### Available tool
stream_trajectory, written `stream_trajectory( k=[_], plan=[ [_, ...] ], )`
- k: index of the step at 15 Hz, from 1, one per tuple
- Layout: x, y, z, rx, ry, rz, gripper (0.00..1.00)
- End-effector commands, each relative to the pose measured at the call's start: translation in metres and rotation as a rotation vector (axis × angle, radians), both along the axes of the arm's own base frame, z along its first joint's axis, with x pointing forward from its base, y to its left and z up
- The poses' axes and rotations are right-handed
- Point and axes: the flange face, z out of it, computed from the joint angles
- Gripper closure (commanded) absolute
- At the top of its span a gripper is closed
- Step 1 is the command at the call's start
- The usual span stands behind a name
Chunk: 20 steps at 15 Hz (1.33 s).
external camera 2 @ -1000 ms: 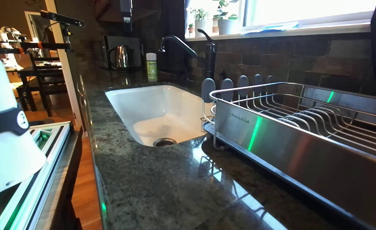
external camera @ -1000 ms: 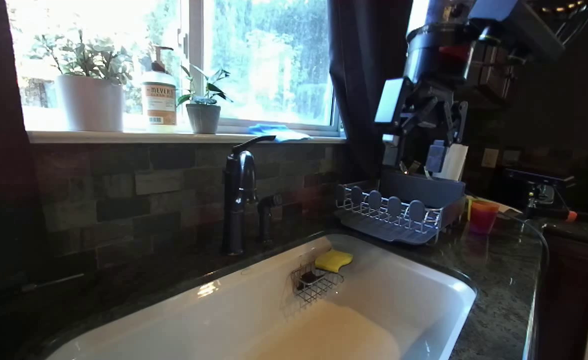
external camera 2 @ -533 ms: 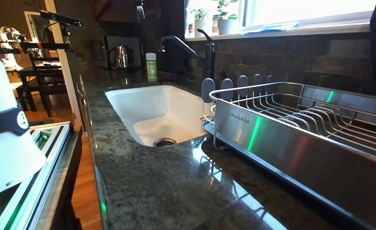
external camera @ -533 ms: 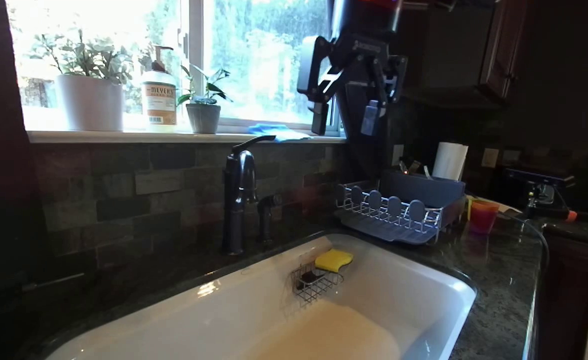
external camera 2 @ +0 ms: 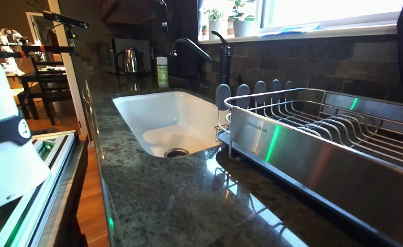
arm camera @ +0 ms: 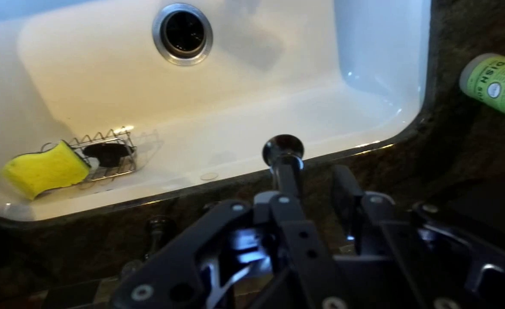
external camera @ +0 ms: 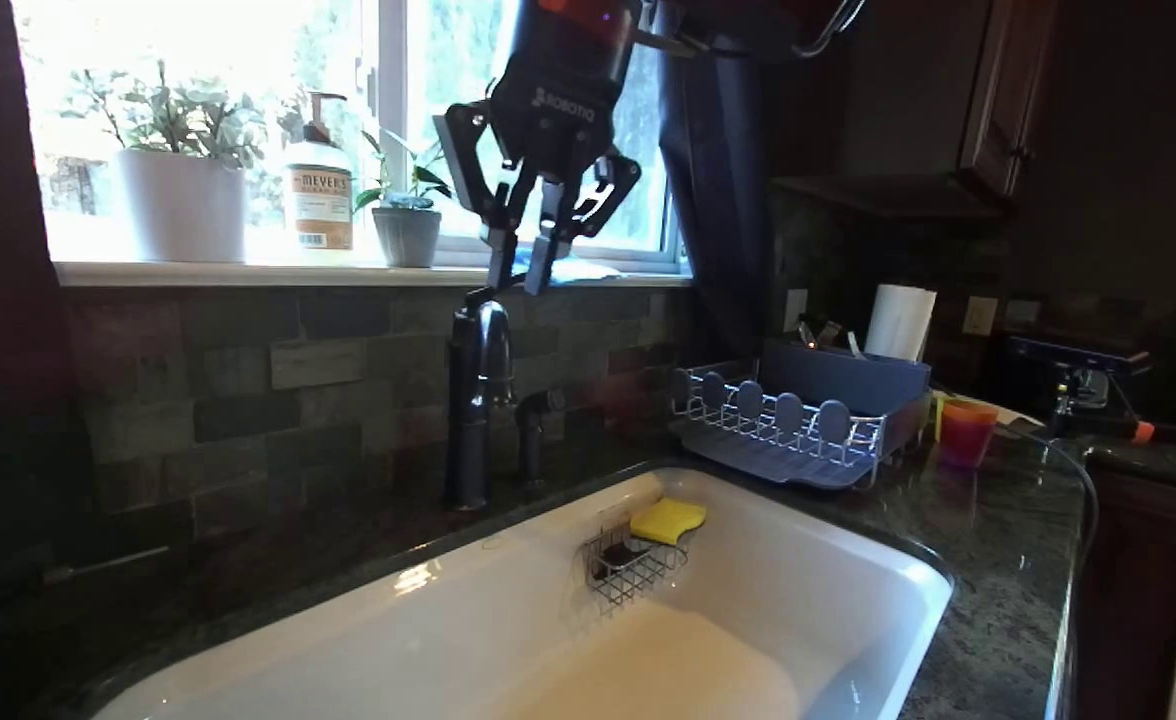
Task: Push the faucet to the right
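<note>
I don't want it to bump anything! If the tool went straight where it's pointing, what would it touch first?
Probably the faucet: the tool points down, roughly toward it, in both exterior views. Depth is unclear, so the tool could slip past beside it.

I see a stone countertop (external camera 2: pixel 160 192) carrying the faucet (external camera: pixel 467 410), side sprayer (external camera: pixel 530 440), KitchenAid dish rack (external camera 2: pixel 311 168), dish soap bottle (external camera 2: pixel 162 73), kettle (external camera 2: pixel 131 61) and red-orange cup (external camera: pixel 966 434).
</note>
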Motion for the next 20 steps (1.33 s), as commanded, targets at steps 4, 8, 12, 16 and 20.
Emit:
stream_trajectory(
  k=[4,8,12,16,20],
  plan=[
    [0.018,0.028,-0.025,0.071,-0.051,0.034,1.00],
    [0.023,0.022,-0.036,0.028,-0.076,0.035,1.00],
    [0.029,0.015,-0.041,-0.020,-0.111,0.020,1.00],
    [0.031,0.010,-0.049,-0.053,-0.113,0.038,1.00],
    [0.025,0.005,-0.046,-0.103,-0.088,0.044,1.00]
  ],
)
